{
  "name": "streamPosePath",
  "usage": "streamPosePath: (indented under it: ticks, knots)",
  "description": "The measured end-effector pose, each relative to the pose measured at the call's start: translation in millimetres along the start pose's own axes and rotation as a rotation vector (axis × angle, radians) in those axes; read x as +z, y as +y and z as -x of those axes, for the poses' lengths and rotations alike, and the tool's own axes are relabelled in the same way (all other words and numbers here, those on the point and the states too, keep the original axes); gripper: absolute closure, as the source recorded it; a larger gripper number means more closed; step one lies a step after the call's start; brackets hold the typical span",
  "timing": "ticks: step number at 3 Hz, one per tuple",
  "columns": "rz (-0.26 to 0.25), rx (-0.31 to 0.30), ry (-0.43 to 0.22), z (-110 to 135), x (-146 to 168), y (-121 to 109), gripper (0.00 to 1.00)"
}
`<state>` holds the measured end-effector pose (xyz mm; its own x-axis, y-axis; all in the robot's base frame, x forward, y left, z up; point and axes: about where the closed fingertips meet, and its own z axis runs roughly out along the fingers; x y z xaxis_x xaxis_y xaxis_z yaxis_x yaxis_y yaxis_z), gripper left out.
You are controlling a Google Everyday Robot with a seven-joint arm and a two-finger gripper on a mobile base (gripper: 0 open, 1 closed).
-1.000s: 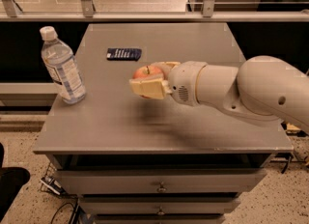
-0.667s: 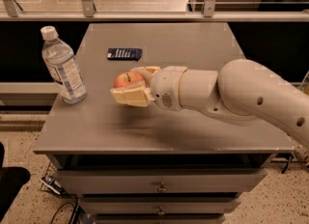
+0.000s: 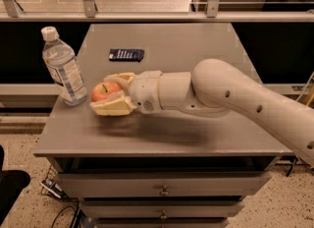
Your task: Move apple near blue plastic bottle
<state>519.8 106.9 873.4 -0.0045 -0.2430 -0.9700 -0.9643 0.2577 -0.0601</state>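
Our cream two-finger gripper [image 3: 108,94] clasps the round red apple [image 3: 104,90] just beside the clear bluish plastic bottle [image 3: 63,70], near the grey table's [image 3: 196,141] left edge. We judge only setting down and release remain.

Reading nothing legible: making out only unreadable marks on the label of the blue plastic bottle [image 3: 63,70] and on the dark packet [image 3: 126,54]. Seeing the gripper [image 3: 112,94] clasping the apple [image 3: 104,90] just beside that bottle.
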Motion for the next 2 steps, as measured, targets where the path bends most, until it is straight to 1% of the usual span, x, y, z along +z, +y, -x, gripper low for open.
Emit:
streamPosePath:
  ticks: [1, 2]
  knots:
    - [0.067, -0.033, -0.017, 1.6, 18.5, 5.2, 1.0]
    - [0.113, -0.056, -0.017, 2.1, 31.2, 8.1, 1.0]
